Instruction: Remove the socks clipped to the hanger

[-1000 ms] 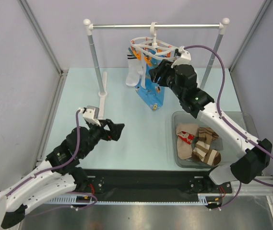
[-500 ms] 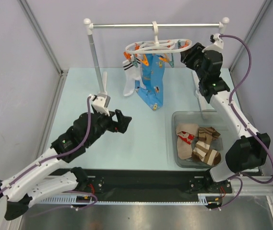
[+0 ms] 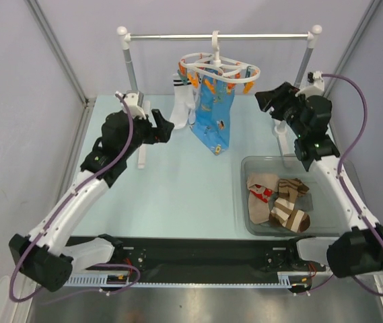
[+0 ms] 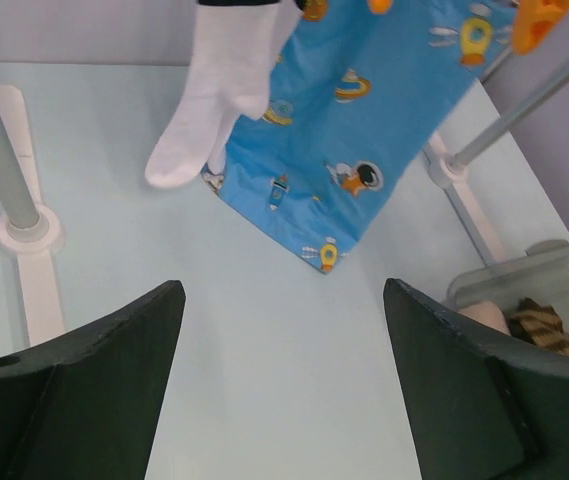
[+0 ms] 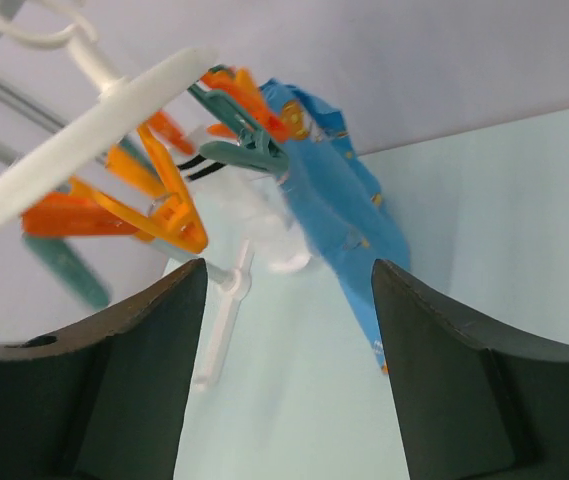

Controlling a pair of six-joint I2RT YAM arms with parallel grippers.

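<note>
Left pincer [image 3: 159, 126], wide, has swung to 9 o'clock of white sock [image 3: 181, 109]; right pincer [image 3: 266, 102] wide too. Sock soft, light: pinch mid-leg.

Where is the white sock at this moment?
In the top view the white sock hangs from the hanger's left side, beside the blue cloth on its right, with the left gripper just to its left.

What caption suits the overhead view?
Left arm and right arm, jaws open, flank a hanger holding a black-striped white sock and blue cartoon-print cloth; other socks lie in a bin.
</note>
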